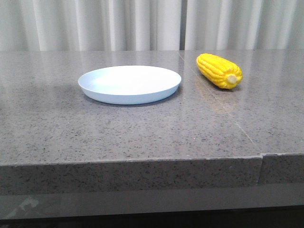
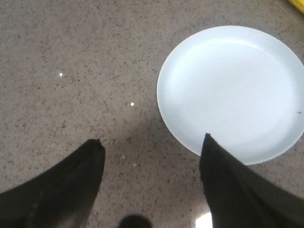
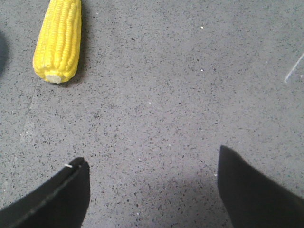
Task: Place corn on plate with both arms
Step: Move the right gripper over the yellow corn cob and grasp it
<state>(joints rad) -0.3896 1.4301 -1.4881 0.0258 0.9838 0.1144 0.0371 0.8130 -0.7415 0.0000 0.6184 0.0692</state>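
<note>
The corn (image 1: 219, 70) lies on the grey surface (image 1: 142, 128) just right of the empty plate (image 1: 129, 84), stub end toward the robot. Both tools hang spread and empty; the right tool (image 3: 152, 190) is nearer, corn ahead to its left. The left tool (image 2: 152, 180) hovers high above the table.

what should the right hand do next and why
Probably move the right hand over the corn and lower it around the cob. The corn lies on the table right of the plate, untouched; both hands are open and empty, and the right wrist view already shows it.
</note>
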